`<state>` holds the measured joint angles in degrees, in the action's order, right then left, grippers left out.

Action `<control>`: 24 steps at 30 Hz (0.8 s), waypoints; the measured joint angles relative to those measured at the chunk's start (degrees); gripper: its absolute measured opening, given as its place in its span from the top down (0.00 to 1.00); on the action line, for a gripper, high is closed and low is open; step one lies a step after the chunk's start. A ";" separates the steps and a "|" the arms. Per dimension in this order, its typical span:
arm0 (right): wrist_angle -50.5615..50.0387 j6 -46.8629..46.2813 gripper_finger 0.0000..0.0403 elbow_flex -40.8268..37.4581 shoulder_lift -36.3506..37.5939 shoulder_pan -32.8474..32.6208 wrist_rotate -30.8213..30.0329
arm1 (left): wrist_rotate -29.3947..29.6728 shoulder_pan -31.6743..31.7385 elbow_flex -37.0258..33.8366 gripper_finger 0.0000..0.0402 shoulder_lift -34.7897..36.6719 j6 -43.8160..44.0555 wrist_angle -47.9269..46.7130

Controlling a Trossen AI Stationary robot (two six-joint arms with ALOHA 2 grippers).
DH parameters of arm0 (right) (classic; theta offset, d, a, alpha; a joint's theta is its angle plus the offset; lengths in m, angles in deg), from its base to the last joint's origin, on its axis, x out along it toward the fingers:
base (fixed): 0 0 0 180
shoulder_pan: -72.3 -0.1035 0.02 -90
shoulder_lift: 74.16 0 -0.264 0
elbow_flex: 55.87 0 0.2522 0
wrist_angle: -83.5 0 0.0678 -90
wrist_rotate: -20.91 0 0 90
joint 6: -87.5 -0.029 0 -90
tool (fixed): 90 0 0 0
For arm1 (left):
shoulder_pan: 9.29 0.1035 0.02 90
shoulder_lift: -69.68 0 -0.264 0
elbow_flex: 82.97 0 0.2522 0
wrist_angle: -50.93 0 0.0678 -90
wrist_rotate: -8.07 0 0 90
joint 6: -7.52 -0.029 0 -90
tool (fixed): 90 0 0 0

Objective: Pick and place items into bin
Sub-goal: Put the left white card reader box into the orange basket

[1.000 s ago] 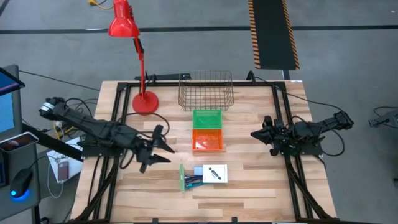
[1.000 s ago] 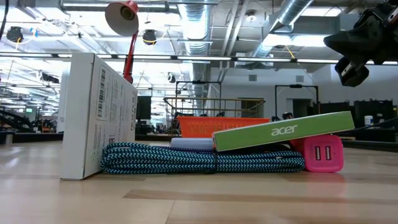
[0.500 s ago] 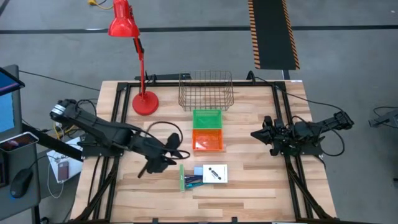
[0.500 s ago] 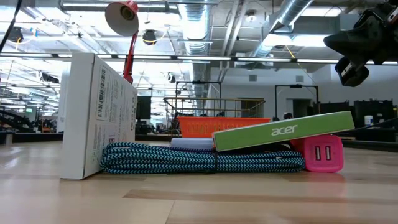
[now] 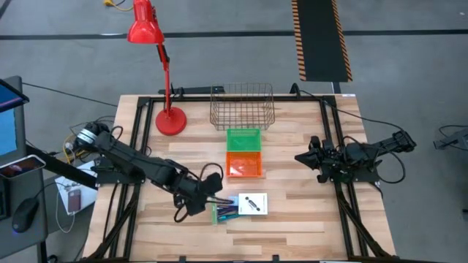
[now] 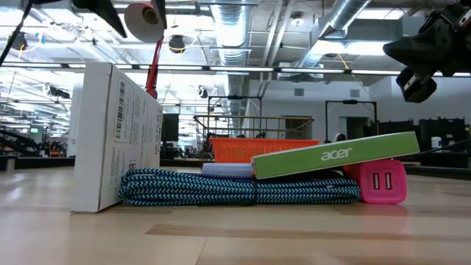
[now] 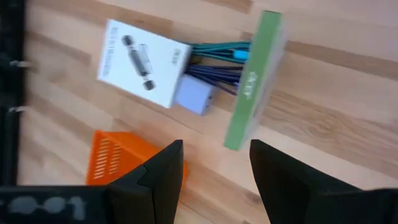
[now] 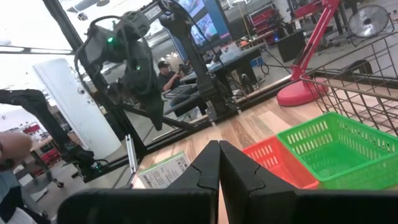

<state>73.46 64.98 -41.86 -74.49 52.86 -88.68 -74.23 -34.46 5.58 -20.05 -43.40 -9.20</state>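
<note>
A pile of items lies near the table's front middle. It holds a white box (image 5: 253,204), a long green box (image 5: 214,210) and a blue-green braided cable (image 5: 229,212). In the left wrist view I see the white box (image 7: 144,62), the green box (image 7: 252,81), the cable (image 7: 217,53) and a pale block (image 7: 194,96). The low view shows the white box (image 6: 114,136) standing on its end, the green box (image 6: 335,156) lying tilted on the cable (image 6: 235,188), and a pink plug (image 6: 383,180). My left gripper (image 5: 210,194) hovers open just left of the pile, and its fingers (image 7: 155,180) are empty. My right gripper (image 5: 301,158) waits shut at the right.
An orange bin (image 5: 243,165) and a green bin (image 5: 243,139) stand at the table's middle, with a wire basket (image 5: 242,106) behind them. A red desk lamp (image 5: 170,119) stands at the far left. People and other arms show in the room beyond the table.
My left gripper has come down just beside the pile of items. The items have not moved.
</note>
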 joint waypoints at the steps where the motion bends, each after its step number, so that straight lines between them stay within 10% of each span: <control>1: 0.01 0.00 1.00 0.00 0.00 0.02 -0.01 | 0.29 -0.37 0.70 0.56 -0.84 -0.11 -1.15; 24: 0.00 0.00 1.00 0.00 0.00 0.01 0.00 | 1.97 -1.78 5.47 0.56 -6.08 -11.44 -5.93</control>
<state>73.46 64.98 -41.86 -74.49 52.87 -88.68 -72.25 -36.24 11.06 -26.13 -54.84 -15.13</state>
